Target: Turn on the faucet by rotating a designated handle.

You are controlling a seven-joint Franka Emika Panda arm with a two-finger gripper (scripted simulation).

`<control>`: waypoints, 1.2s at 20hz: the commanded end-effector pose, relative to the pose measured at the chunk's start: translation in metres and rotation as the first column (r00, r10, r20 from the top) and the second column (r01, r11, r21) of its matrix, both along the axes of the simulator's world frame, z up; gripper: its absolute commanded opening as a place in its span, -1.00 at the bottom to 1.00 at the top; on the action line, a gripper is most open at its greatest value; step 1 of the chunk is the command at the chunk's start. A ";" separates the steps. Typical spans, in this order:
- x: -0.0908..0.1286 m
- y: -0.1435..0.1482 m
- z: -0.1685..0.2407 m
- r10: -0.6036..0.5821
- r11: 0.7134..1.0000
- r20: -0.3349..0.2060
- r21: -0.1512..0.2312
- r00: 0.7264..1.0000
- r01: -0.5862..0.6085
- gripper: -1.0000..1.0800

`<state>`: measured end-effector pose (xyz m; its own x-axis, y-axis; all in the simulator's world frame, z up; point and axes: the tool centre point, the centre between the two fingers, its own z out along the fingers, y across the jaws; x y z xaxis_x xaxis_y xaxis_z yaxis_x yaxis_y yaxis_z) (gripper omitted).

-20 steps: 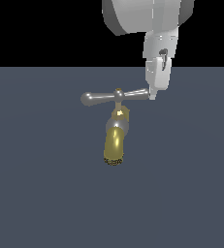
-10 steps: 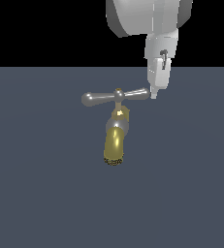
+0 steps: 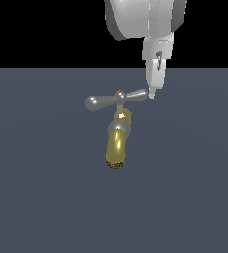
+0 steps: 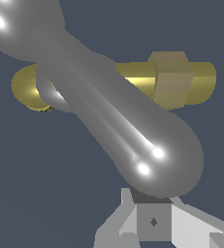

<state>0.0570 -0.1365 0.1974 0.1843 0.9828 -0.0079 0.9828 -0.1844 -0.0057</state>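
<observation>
Lying crosswise, handle (image 3: 116,99) tilts slightly, faucet (image 3: 117,142) spout pointing down, pincer (image 3: 152,94) at handle's right end — grip unclear.

A flat slate-blue floor (image 3: 46,197) filled the lower part of the exterior view, plain and evenly lit, without seams, marks or pattern. It met a solid black backdrop (image 3: 41,32) along a straight, level horizon that ran the full width of the picture, above the middle. The backdrop carried no detail of any kind. In the wrist view the same slate-blue surface (image 4: 31,193) showed as a uniform field behind everything in the foreground, again unmarked. No shadows could be made out on it in either view.
</observation>
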 end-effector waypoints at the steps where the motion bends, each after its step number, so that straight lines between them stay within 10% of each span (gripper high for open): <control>1: 0.014 0.026 0.000 0.032 0.999 0.005 0.008 0.999 -0.032 -1.00; 14: 0.038 0.018 0.000 0.001 1.000 0.002 -0.004 1.000 -0.001 -1.00; 24: 0.059 0.097 0.000 0.023 1.000 0.005 0.003 1.000 -0.023 -1.00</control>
